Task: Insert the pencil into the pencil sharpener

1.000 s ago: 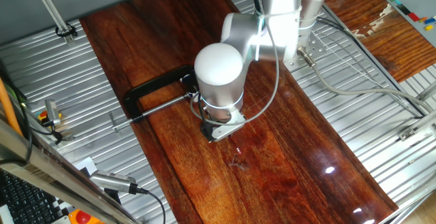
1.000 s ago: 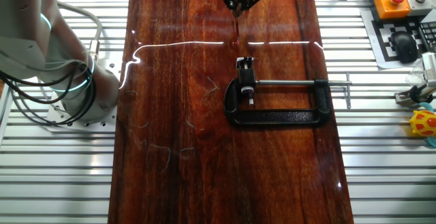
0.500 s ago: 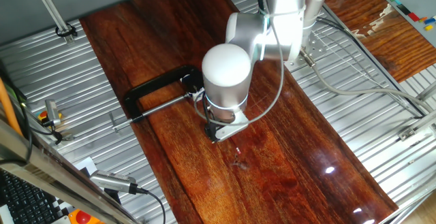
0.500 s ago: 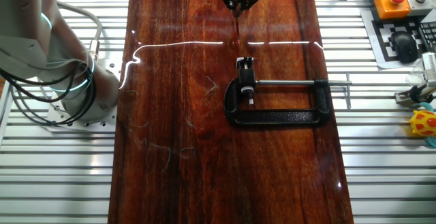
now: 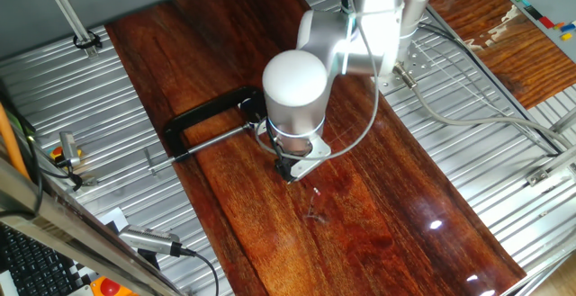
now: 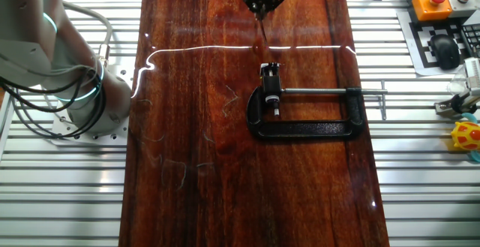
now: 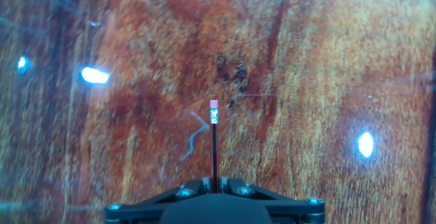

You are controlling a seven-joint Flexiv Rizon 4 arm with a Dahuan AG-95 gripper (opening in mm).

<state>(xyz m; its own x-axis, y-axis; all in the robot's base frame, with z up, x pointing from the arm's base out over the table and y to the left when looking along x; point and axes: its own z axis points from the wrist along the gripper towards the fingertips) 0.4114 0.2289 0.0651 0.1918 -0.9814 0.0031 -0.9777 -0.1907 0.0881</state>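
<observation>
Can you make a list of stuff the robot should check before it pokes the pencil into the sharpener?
1. Pencil held: ok. The tool is shut on the pencil.
2. Which end leads: not ok. The pink eraser end points away from the tool, toward the table.
3. Sharpener held steady: ok. The white pencil sharpener sits in the black C-clamp.
4. Lined up: not ok. In the other fixed view the tool is apart from the sharpener, and the hand view shows only the pencil, the tool and the wooden table.
5. Sharpener hole facing: cannot tell.

- A robotics lab bench: ribbed aluminium table [image 6: 67, 194] under a glossy wooden board [image 6: 195, 127].
- Emergency-stop button [image 6: 433, 1] and keyboard [image 5: 36, 260] off the near left edge.
</observation>
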